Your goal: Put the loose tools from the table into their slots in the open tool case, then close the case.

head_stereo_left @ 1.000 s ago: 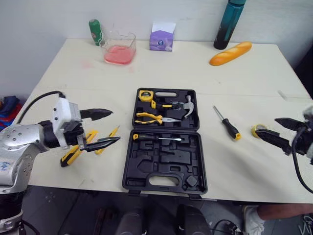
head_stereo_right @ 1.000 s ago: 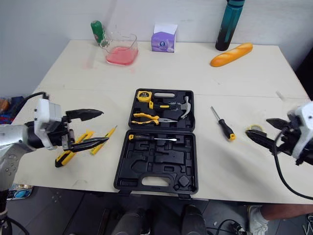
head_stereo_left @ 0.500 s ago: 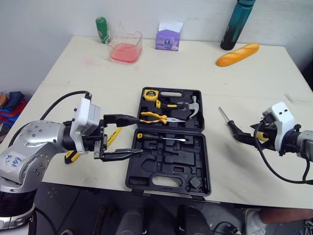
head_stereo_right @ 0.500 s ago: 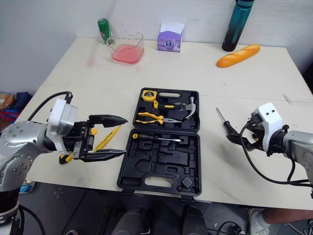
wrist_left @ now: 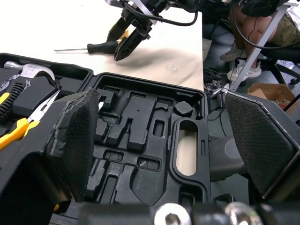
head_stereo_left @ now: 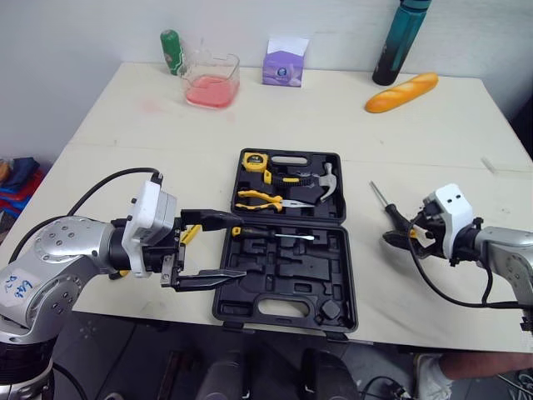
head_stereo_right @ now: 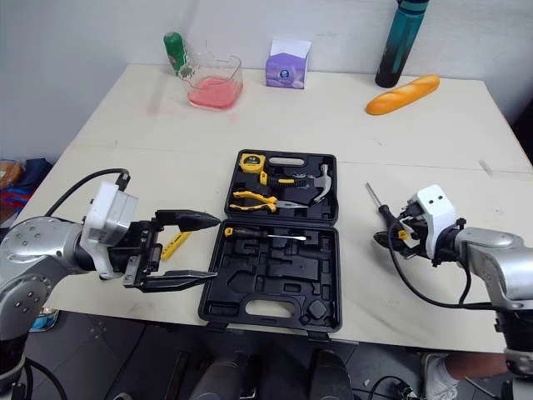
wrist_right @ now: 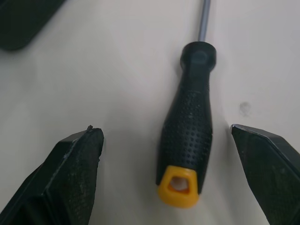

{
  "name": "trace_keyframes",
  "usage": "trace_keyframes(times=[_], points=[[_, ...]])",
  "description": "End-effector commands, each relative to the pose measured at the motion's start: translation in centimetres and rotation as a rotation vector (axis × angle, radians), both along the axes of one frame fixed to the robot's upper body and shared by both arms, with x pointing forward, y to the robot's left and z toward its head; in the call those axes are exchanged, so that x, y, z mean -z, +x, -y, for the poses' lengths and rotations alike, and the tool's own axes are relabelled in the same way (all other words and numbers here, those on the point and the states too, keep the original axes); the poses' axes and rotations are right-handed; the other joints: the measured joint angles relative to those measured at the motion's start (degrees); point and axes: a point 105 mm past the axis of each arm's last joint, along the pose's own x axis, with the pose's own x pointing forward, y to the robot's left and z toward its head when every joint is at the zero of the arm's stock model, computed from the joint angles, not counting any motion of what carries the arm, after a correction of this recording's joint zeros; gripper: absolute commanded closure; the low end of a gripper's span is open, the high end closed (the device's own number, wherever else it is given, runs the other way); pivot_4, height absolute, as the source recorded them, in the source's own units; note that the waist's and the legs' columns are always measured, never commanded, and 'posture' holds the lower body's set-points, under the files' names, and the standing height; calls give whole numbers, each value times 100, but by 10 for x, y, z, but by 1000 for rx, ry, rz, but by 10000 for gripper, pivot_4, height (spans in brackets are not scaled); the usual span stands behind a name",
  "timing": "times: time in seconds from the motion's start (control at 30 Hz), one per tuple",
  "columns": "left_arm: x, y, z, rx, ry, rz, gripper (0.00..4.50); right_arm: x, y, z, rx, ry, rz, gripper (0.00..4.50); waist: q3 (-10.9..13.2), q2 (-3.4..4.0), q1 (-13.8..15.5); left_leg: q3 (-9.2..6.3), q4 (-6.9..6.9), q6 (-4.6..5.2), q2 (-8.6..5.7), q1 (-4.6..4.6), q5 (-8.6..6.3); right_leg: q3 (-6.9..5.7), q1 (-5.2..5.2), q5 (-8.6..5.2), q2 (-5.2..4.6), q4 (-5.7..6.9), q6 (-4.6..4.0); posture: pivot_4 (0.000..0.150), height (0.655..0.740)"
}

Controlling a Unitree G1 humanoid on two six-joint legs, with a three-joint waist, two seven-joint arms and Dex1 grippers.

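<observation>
1. The surface [head_stereo_left: 333, 117] carries everything.
2. The case [head_stereo_left: 333, 275] lies open at its centre, lid half toward 12 o'clock, tray half toward 6.
3. The left tool [head_stereo_left: 237, 247] hovers at the case's 8 o'clock edge, pointing toward 3 o'clock. Its fingers are spread wide and hold nothing.
4. The right tool [wrist_right: 164, 131] sits at 3 o'clock of the case. Its fingers are apart, one on each side of the screwdriver's handle, not touching it.
5. A bottle [head_stereo_left: 395, 42] and a bread [head_stereo_left: 396, 91] stand at 1 o'clock, and a bowl [head_stereo_left: 210, 79] at 11 o'clock.
6. The screwdriver [wrist_right: 186, 122] lies loose on the surface, just beside the case at 3 o'clock.
7. The lid half holds a hammer [head_stereo_left: 321, 179], pliers [head_stereo_left: 262, 200] and a tape [head_stereo_left: 252, 161].
8. A second driver [head_stereo_left: 266, 234] lies across the tray's 12 o'clock edge.
9. A yellow knife [head_stereo_left: 190, 233] lies at 9 o'clock of the case, partly hidden behind the left tool.
</observation>
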Motion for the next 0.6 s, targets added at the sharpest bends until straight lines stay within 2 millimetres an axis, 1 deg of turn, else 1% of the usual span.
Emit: trace_keyframes(times=[0.03, 0.1, 0.13, 0.17, 0.2, 0.23, 0.27, 0.3, 0.33, 0.43, 0.5, 0.53, 0.57, 0.6], points=[[-8, -4, 2, 9, -10, 62, 289, -3, 4, 3, 29, 10, 29, 0, 0, 0, 0, 0, -1, 0, 0, 0, 0, 0, 0, 0, 0, 0, 0, 1500, 7400], [-8, -4, 2, 10, -8, 67, 0, 1, 4, 3, 39, 9, 17, 5320, -1, -1, 0, 1, 1, 0, -1, 0, 0, 0, 1, 0, 0, 0, 0, 1500, 7400], [-8, -3, 2, 9, -8, 71, 0, 4, 3, 4, 43, 8, 8, 8657, -1, -1, 0, 1, 2, 1, -1, 0, 0, 1, 1, 1, 0, 0, 1, 1500, 7400], [-8, -3, 2, 9, -7, 73, 0, 5, 2, 5, 45, 6, 3, 12931, -1, -1, 0, 1, 2, 1, -1, 0, 0, 2, 1, 1, 0, 1, 1, 1500, 7400], [-9, -2, 1, 8, -8, 76, 0, 7, 2, 7, 56, 3, 6, 18725, -1, -1, 0, 1, 2, 1, 0, 1, 0, 1, 1, 1, 0, 1, 1, 1500, 7400], [-9, -2, 1, 8, -8, 78, 0, 7, 1, 8, 65, 1, 9, 23198, -1, -1, 2, 1, 2, 0, 0, 1, 1, 1, 1, 1, 0, 2, 1, 1500, 7400], [-9, -2, 1, 9, -7, 79, 0, 8, 1, 9, 68, 0, 11, 29110, -1, -2, 1, 0, 1, 0, 1, 1, 1, 0, 1, 1, 1, 1, 1, 1500, 7400], [-9, -2, 1, 9, -6, 79, 0, 8, 1, 9, 69, 0, 13, 34026, -1, -2, 1, 0, 1, 0, 1, 1, 1, 0, 1, 1, 1, 1, 1, 1500, 7400], [-9, -2, 1, 9, -6, 82, 0, 9, 1, 10, 74, 0, 15, 35231, -1, -2, 0, 1, 1, 0, 1, 1, 1, 1, 1, 1, 1, 1, 1, 1500, 7400], [-9, -1, 1, 13, -8, 86, 0, 7, 3, 12, 78, -16, 51, 35225, -2, -2, 0, 1, 1, 0, 0, 1, 1, 1, 1, 1, 1, 2, 1, 1500, 7400], [-14, 0, 1, 19, -29, 100, 0, 1, 6, 12, 63, -24, 107, 35225, -2, -3, 0, 2, 2, 0, 0, 2, 1, 2, 1, 1, 1, 3, 1, 1500, 7400], [-17, 0, 2, 20, -41, 105, 0, -3, 7, 11, 52, -29, 136, 35225, -2, -3, -1, 2, 4, 0, 0, 2, 1, 3, 1, 1, 1, 3, 1, 1500, 7400], [-19, 0, 2, 21, -46, 109, 0, -12, 9, 9, 21, -34, 180, 35225, -2, -3, -1, 3, 5, 1, 0, 2, 1, 5, 1, 2, 1, 5, 1, 1500, 7400], [-18, -1, 1, 27, -33, 107, 0, -25, 10, 6, -26, -45, 239, 35225, -1, -2, -1, 4, 7, 2, 0, 2, 2, 6, 1, 3, 1, 7, 2, 1500, 7400]])
